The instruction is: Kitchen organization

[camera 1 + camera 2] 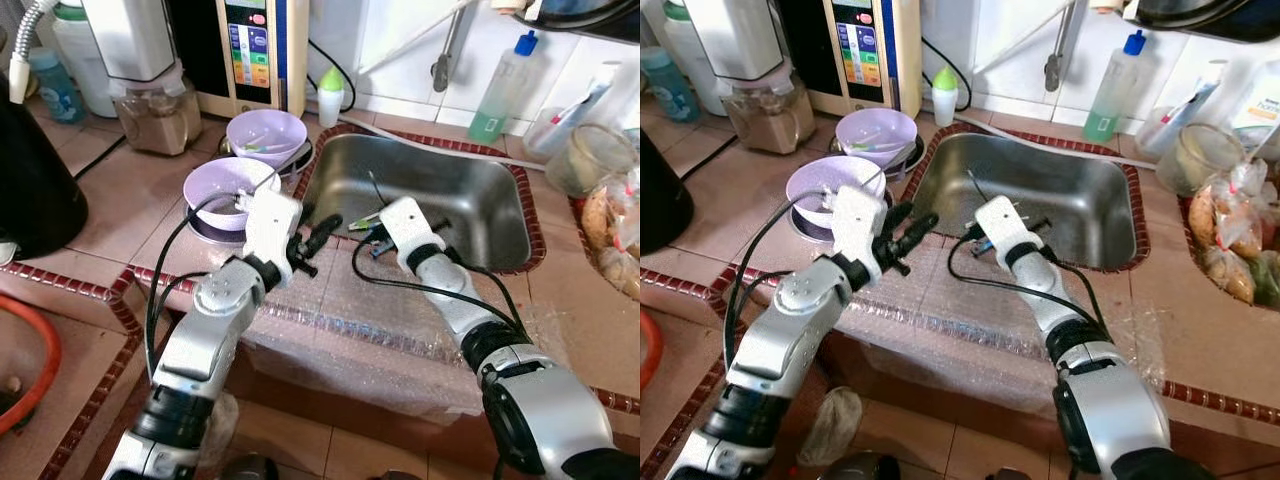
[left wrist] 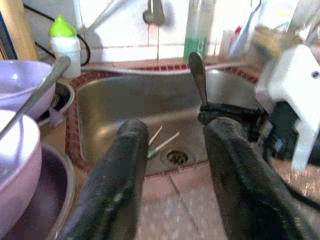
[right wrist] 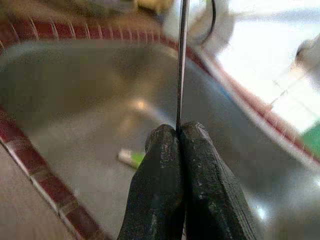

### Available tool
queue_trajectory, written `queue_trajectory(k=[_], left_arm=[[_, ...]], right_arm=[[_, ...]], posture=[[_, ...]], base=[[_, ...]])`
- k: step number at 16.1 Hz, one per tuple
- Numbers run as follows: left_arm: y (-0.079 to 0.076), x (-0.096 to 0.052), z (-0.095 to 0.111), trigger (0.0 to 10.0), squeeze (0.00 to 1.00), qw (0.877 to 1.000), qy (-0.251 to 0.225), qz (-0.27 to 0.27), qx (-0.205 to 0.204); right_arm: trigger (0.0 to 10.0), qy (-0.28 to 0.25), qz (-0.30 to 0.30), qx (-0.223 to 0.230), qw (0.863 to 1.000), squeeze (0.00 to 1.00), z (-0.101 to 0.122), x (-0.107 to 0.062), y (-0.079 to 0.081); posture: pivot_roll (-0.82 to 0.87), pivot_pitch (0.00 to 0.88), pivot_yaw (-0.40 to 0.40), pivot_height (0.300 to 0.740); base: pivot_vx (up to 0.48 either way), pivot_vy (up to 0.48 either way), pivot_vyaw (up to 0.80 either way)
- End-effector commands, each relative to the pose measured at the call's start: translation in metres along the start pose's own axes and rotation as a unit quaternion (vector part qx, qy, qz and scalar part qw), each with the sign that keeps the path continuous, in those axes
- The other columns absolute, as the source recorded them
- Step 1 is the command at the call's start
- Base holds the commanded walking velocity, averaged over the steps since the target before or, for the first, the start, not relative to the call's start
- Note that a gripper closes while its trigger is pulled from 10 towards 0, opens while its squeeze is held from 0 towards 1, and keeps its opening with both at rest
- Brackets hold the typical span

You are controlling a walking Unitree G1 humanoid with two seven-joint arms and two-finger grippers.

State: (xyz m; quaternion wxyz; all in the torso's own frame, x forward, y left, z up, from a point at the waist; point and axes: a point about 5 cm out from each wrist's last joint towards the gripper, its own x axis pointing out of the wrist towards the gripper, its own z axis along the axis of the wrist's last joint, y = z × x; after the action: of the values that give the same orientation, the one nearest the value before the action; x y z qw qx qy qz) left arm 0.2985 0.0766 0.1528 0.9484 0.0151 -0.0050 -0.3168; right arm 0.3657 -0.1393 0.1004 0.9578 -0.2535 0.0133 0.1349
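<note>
My right gripper [image 1: 378,236] hangs over the near left part of the steel sink [image 1: 470,190]. It is shut on the thin handle of a metal spoon [image 2: 196,75] that stands upright, handle end up. In the right wrist view the handle [image 3: 181,60] rises from between the closed fingertips [image 3: 165,145]. My left gripper [image 1: 318,238] is open at the sink's near left corner, just left of the right gripper, with nothing between its fingers [image 2: 120,185]. A small green-handled utensil [image 2: 159,147] lies on the sink floor near the drain [image 2: 177,157].
Two purple bowls [image 1: 266,133] [image 1: 225,185] with utensils stand left of the sink. A water dispenser [image 1: 255,50], a blender jar [image 1: 155,115] and a green-capped bottle [image 1: 331,95] line the back. A soap bottle [image 1: 505,90] and bagged food [image 1: 610,230] sit right. Bubble wrap [image 1: 370,330] covers the counter's front.
</note>
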Motion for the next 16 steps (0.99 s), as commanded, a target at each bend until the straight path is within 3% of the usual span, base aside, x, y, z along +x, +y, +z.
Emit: queue_trajectory(k=[1, 2, 11, 13, 14, 16], left_arm=[[-0.003, -0.002, 0.002, 10.0, 1.00, 1.000, -0.003, -0.009, 0.020], [-0.003, -0.005, 0.000, 10.0, 1.00, 1.000, 0.002, -0.008, 0.026], [0.001, -0.009, -0.003, 10.0, 1.00, 0.999, 0.011, 0.005, 0.051], [0.005, -0.008, 0.000, 10.0, 1.00, 0.998, -0.005, 0.038, 0.055], [0.005, -0.008, 0.000, 10.0, 1.00, 0.998, -0.005, 0.038, 0.055], [0.014, -0.010, 0.005, 10.0, 1.00, 0.994, -0.027, 0.085, 0.060]], right_arm=[[10.0, 0.018, -0.020, 0.019, 0.999, 0.53, 0.001, 0.003, -0.010], [10.0, 0.029, -0.028, 0.034, 0.999, 1.00, -0.001, 0.004, -0.013], [10.0, 0.064, -0.045, 0.088, 0.993, 1.00, -0.015, -0.002, -0.018], [10.0, 0.054, -0.057, 0.144, 0.986, 1.00, -0.023, -0.008, -0.014], [10.0, 0.054, -0.057, 0.144, 0.986, 1.00, -0.023, -0.008, -0.014], [10.0, 0.028, -0.064, 0.199, 0.978, 1.00, -0.031, -0.019, -0.002]], posture=[[0.05, 0.000, -0.006, 0.740], [0.05, 0.000, -0.006, 0.740], [0.07, 0.000, -0.013, 0.740], [0.06, 0.000, -0.014, 0.740], [0.06, 0.000, -0.014, 0.740], [0.04, 0.000, -0.006, 0.740]], base=[[0.000, 0.000, 0.00], [0.000, 0.000, 0.00], [0.000, 0.000, 0.00], [0.000, 0.000, 0.00], [0.000, 0.000, 0.00], [0.000, 0.000, 0.00]])
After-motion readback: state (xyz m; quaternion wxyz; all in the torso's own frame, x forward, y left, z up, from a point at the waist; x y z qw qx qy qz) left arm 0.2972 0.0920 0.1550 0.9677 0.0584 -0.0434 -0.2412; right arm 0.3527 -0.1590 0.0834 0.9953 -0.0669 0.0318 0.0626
